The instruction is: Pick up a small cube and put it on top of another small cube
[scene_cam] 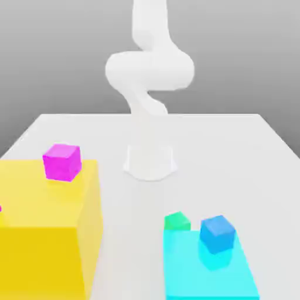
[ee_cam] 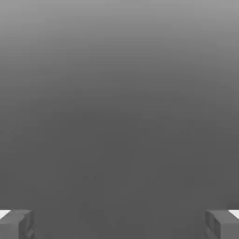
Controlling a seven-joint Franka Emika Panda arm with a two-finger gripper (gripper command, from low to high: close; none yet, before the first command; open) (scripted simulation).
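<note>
The small cube is bright green and sits on the white table, touching the far edge of a flat cyan slab. A larger blue cube rests on that slab just to the exterior view's right of the green one. A magenta cube stands on top of a tall yellow block. In the hand view my gripper is open, its grey fingertips far apart with nothing between them, facing plain grey background. The white arm rises from its base and leaves the exterior view at the top.
The arm's round base stands mid-table behind the cubes. The yellow block is a tall obstacle at the exterior view's left. A sliver of another magenta thing shows at the left edge. White table lies between block and slab.
</note>
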